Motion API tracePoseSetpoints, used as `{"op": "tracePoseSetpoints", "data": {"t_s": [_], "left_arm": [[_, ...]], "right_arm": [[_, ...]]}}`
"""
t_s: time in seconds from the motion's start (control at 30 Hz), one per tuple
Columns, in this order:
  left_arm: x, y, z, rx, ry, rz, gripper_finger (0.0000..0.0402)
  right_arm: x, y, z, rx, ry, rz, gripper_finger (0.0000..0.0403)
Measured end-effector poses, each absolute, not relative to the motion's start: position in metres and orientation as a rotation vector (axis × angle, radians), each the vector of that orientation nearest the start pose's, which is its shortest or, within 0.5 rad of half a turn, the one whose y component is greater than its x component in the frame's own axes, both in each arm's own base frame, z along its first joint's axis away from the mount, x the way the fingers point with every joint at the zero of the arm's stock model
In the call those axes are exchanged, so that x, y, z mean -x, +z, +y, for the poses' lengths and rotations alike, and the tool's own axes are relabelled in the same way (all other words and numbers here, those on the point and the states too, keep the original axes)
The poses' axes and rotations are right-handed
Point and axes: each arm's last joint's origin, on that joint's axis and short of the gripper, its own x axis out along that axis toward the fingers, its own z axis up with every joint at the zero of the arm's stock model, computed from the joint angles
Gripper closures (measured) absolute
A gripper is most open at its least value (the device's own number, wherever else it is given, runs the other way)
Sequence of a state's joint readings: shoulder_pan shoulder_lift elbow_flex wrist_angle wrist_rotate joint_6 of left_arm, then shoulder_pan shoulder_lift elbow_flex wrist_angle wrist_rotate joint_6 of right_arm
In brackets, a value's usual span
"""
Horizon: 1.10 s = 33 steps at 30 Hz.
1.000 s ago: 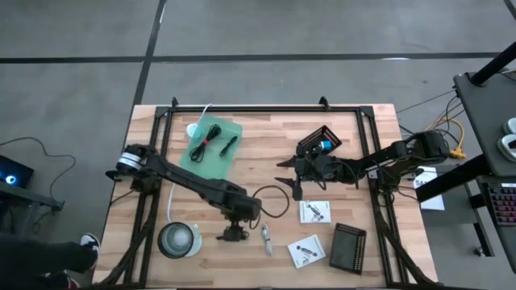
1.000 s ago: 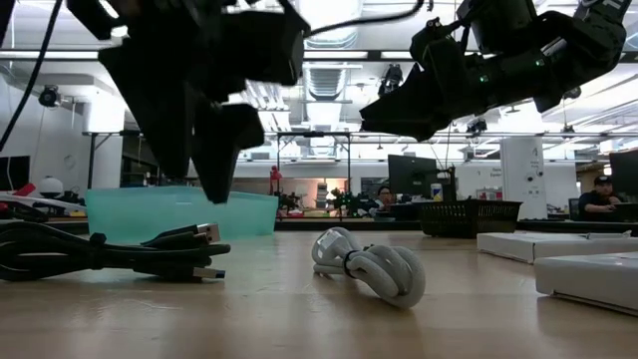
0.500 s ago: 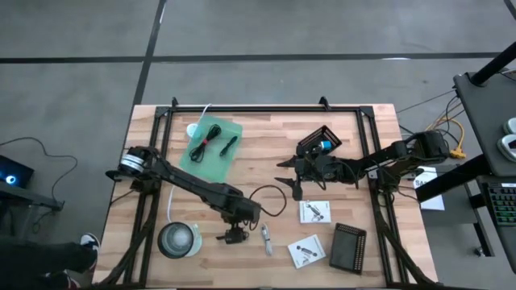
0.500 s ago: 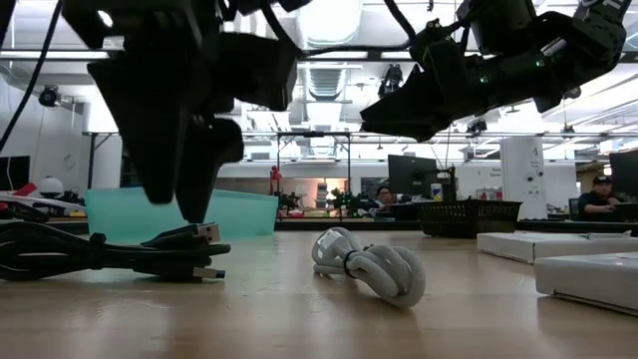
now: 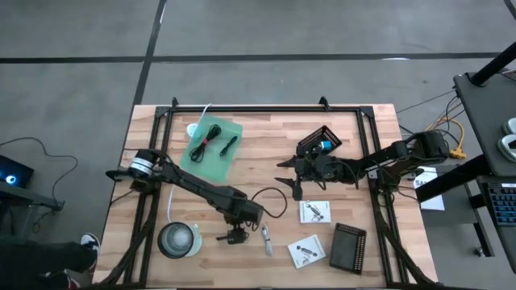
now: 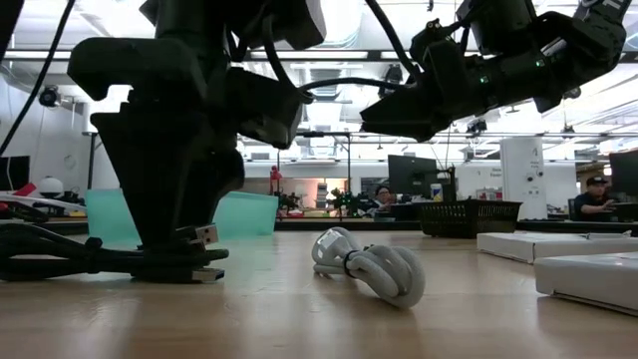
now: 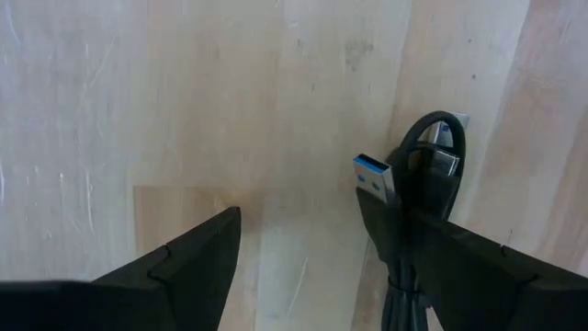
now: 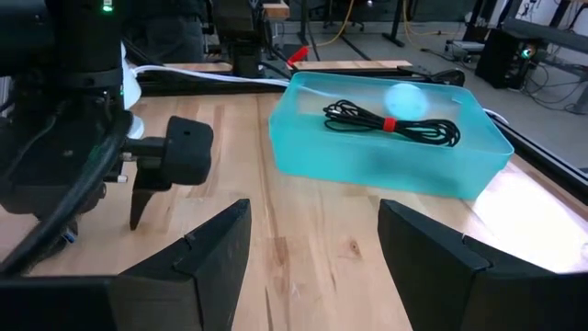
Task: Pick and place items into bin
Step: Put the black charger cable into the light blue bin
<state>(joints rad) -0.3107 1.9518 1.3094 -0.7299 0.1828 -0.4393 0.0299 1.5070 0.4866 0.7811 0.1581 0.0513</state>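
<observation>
Care at the grasp seemed the main need: by my reading, the step in hand was picking up the black cable (image 7: 415, 230) lying on the wooden table (image 5: 266, 137), and the fingers should straddle the bundled strands evenly, well back from the blue-tipped plug (image 7: 375, 177), so that the closing pinch gathers the whole bundle and no loop slips out. Nearest in the low view, the left gripper (image 6: 177, 261) stood down at the tabletop right over that cable (image 6: 60, 254). Its fingers were spread apart and clamped on nothing; in the left wrist view one finger (image 7: 478, 280) lay over or against the cable while the other (image 7: 175, 267) stood over bare wood, so the bundle sat toward one side of the gap and centring it would help. A bundled white cable lay just beyond, with white packets (image 6: 553, 244) at about 3 o'clock from it. From above, the left gripper (image 5: 235, 234) was at roughly 6 o'clock from the table's middle, beside a silvery piece (image 5: 266, 239). Farther off, the right gripper (image 5: 289, 173) hovered at about 3 o'clock of the table centre, fingers open and empty, waiting. Farthest, the green bin (image 5: 211, 146) sat at about 11 o'clock, already holding a coiled cable (image 8: 390, 123).
</observation>
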Motion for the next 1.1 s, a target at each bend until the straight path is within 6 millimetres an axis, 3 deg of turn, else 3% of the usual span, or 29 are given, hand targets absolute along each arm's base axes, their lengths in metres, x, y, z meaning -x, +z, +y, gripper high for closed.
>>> {"op": "tracePoseSetpoints", "data": {"t_s": [0.13, 0.33, 0.8, 1.1], "left_arm": [[-0.351, 0.155, -0.118, 0.272, -0.104, 1.436, 0.0129], [-0.351, 0.154, -0.118, 0.269, -0.1, 1.431, 0.0186], [-0.351, 0.154, -0.117, 0.236, -0.149, 1.437, 0.0385], [-0.349, 0.165, -0.113, 0.213, -0.132, 1.506, 0.0385]], "right_arm": [[-0.276, 0.167, 0.004, -0.029, -0.133, 0.235, 0.0179], [-0.276, 0.167, 0.004, -0.029, -0.134, 0.235, 0.0179], [-0.276, 0.167, 0.004, -0.029, -0.133, 0.235, 0.0179], [-0.276, 0.167, 0.004, -0.029, -0.133, 0.236, 0.0179]]}}
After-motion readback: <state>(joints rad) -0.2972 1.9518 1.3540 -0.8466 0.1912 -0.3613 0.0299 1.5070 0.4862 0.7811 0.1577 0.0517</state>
